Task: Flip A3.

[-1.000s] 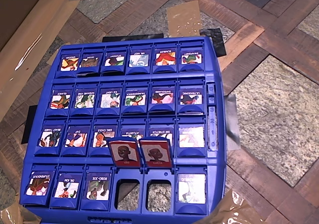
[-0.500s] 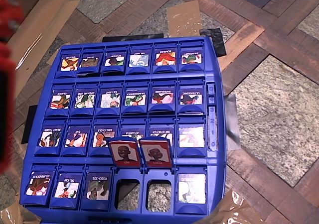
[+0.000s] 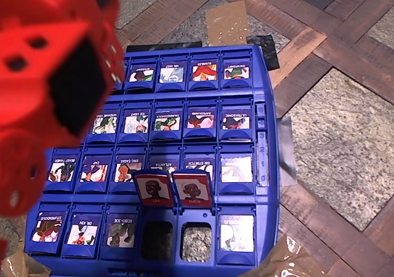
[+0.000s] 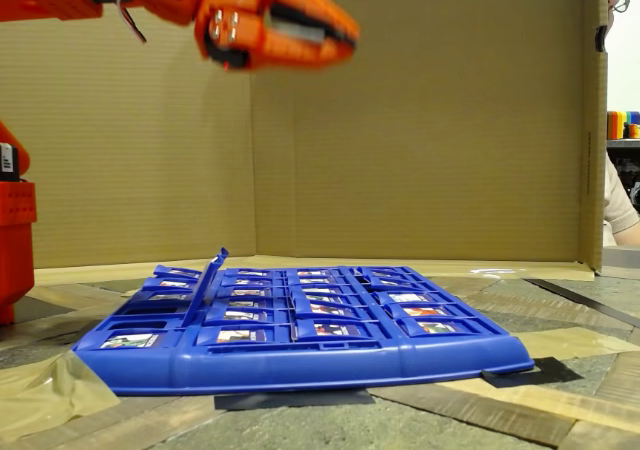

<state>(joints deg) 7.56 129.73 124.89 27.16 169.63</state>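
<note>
- Overhead view: the glossy blue plastic board [image 3: 265, 166] lies on a patchwork wood-and-stone floor. A3 [image 3: 153, 188], the red-framed LEO tile, stands raised near the board's bottom edge, touching the matching LUCIA tile [image 3: 193, 189] to its right; a square hole gapes below each. The blocky red arm [image 3: 52, 92] covers the board's top left corner.
- Fixed view: the orange gripper [image 4: 335, 32] hangs high above the board [image 4: 300, 355], tapered fingers closed together, empty. A3 [image 4: 207, 285] tilts up near the left edge, seen edge-on.
</note>
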